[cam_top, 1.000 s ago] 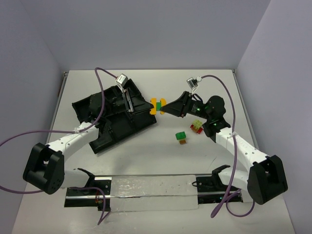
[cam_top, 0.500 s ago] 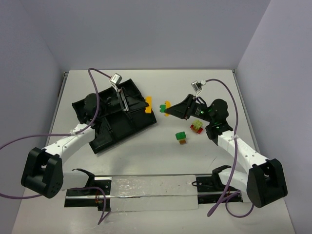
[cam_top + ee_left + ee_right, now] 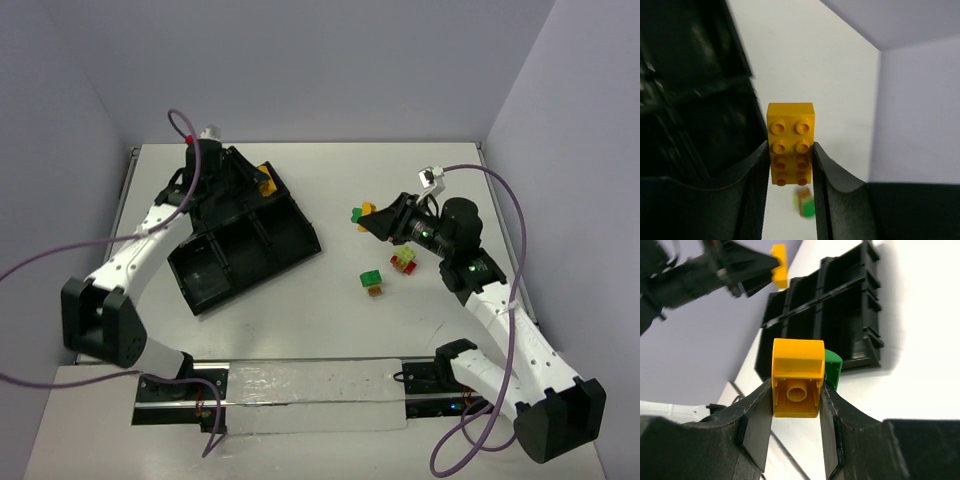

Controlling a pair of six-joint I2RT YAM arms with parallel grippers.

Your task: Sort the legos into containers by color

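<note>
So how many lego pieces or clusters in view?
4: orange brick in left pincer, orange-green pair in right pincer, green-orange cluster and red cluster on table; tray may hide more.

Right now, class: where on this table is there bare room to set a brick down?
Bare table lies along the far edge between the tray and the right fingers, and on the near side between the tray and the green-orange cluster. It is crowded around that cluster, the red cluster and the right fingers.
</note>
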